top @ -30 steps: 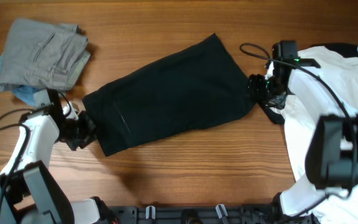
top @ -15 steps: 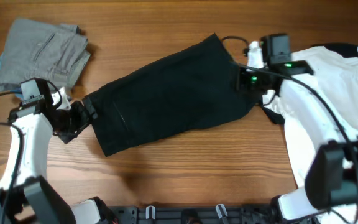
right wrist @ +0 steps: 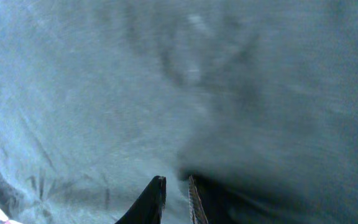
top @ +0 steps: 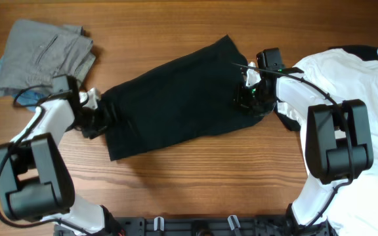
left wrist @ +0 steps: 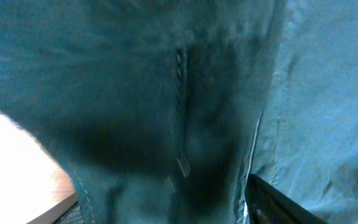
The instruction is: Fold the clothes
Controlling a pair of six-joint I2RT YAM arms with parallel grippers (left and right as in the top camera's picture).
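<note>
1. Your right gripper [right wrist: 176,200]: jaws nearly together, at the right end of the black shorts [top: 176,98].
2. Your left gripper [top: 102,119]: jaws wide, at their left end.
3. Shorts lie flat mid-table [top: 195,177]; the long axis slants from near-left to far-right.

I read the shorts [top: 176,98] as black cloth, matt. Close up on my right wrist camera they are finely creased, and a stitched seam shows on my left wrist camera. The table [top: 195,177] is reddish-brown wood with plain grain and a faint satin sheen. The trousers [top: 44,52] are grey cloth, matt and rumpled. The T-shirt [top: 373,78] is white cloth, matt and softly wrinkled.
</note>
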